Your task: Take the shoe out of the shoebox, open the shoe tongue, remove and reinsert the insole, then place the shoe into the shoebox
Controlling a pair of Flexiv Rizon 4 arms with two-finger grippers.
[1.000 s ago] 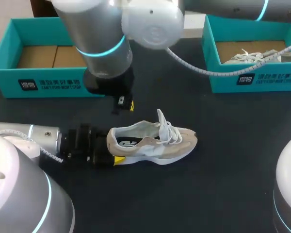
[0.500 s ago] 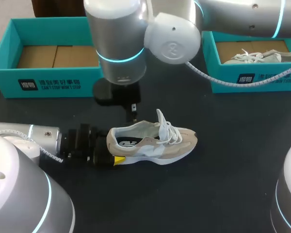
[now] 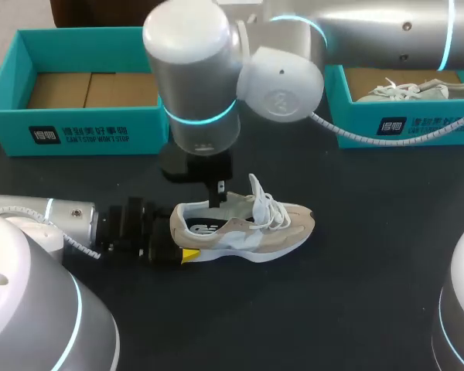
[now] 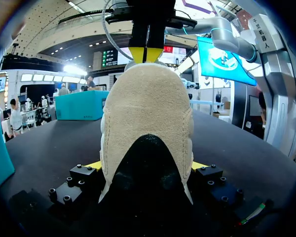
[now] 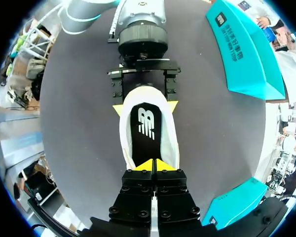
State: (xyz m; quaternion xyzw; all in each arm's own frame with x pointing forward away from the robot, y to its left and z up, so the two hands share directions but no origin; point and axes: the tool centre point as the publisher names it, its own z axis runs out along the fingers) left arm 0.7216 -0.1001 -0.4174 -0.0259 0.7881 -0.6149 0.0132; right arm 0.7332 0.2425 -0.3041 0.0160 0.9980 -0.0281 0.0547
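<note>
Black table (image 3: 371, 270): 2 teal shoeboxes (image 3: 77, 133) (image 3: 406, 127), 1 beige shoe (image 3: 255, 230).

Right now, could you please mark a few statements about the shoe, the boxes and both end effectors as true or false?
1. The left end effector grips the shoe by its heel. True.
2. The shoe lies in the left shoebox. False: it stands on the table, outside that box.
3. The right end effector hangs over the shoe's opening, fingers together. True.
4. The right shoebox is empty. False: another shoe lies in it.
5. The insole is out of the shoe. False: it sits inside.
</note>
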